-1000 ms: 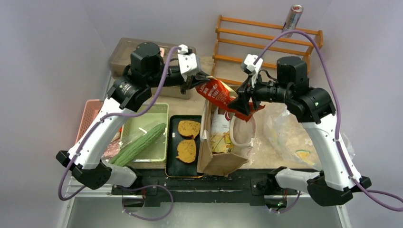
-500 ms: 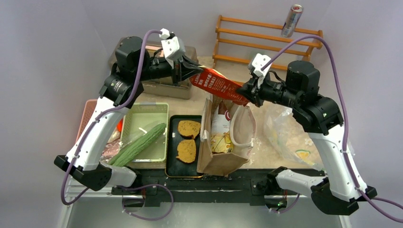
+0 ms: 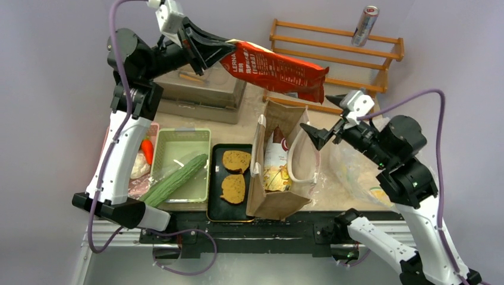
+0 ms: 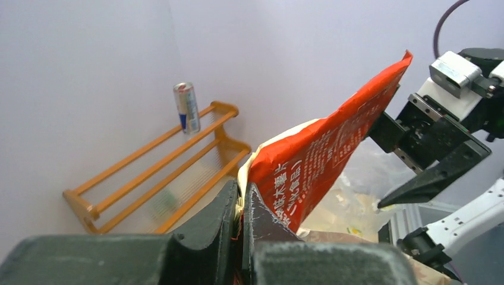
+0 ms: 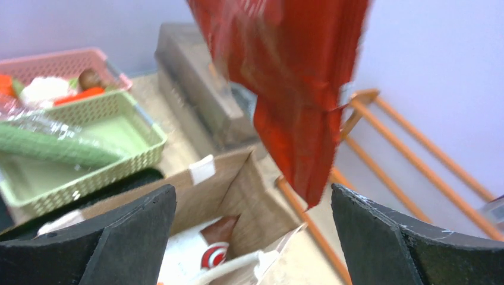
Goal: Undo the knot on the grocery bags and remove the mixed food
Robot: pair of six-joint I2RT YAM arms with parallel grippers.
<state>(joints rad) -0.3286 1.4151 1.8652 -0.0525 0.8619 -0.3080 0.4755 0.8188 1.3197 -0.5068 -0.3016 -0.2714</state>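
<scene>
— Where's the packet [image 3: 274, 66]?
— In the air above the paper bag [image 3: 278, 202], its end pinched tight in the left fingers [image 3: 201, 50]. Toast [image 3: 236, 161] lies just left of the bag.
— And the right fingers [image 3: 313, 133]?
— Spread wide, holding nothing, just right of the bag's mouth.

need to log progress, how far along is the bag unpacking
Done: two toast slices lie on the black tray, and the cucumber is in the green basket.
In hand: the left gripper is shut on the red snack packet, lifted clear of the paper bag. The right gripper is open near its mouth.
Left: a white packet shows inside the paper bag, and the transparent plastic bag holds something yellowish.
</scene>
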